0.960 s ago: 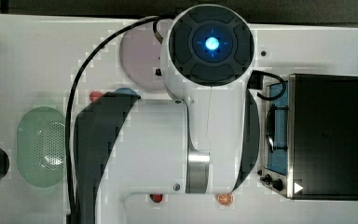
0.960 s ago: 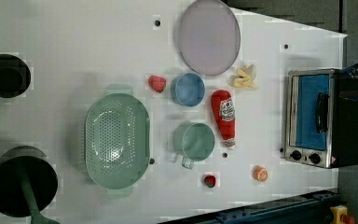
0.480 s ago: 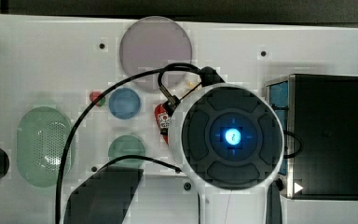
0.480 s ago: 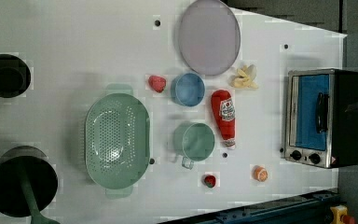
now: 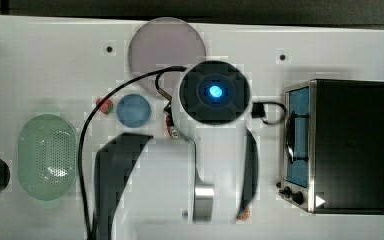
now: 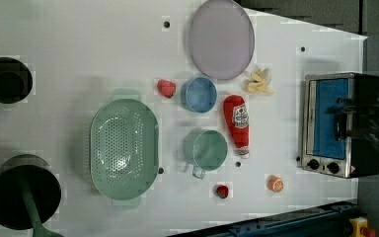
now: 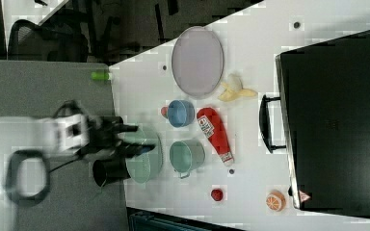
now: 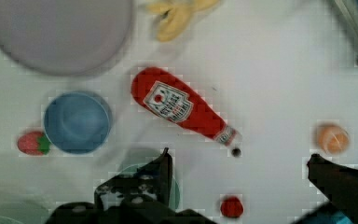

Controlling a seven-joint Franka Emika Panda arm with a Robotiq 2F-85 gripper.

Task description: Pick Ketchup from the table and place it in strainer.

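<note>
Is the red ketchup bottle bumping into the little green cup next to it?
Apart. In the left view a strip of white table shows between the red squeeze ketchup bottle and the small round green cup; the right view shows the same gap.

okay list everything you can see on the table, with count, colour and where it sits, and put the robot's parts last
Ketchup: 1, red, lying beside the blue bowl.
strainer: 1, mint green, left view's left.
plate: 1, grey-lilac, far edge.
blue bowl: 1, below the plate.
green cup: 1, beside the strainer.
strawberries: 2, red.
banana: 1, yellow.
orange half: 1.
toaster oven: 1, black and silver.
black pots: 2, left view's left edge.
gripper: 1, black fingers open, above the Ketchup.
</note>
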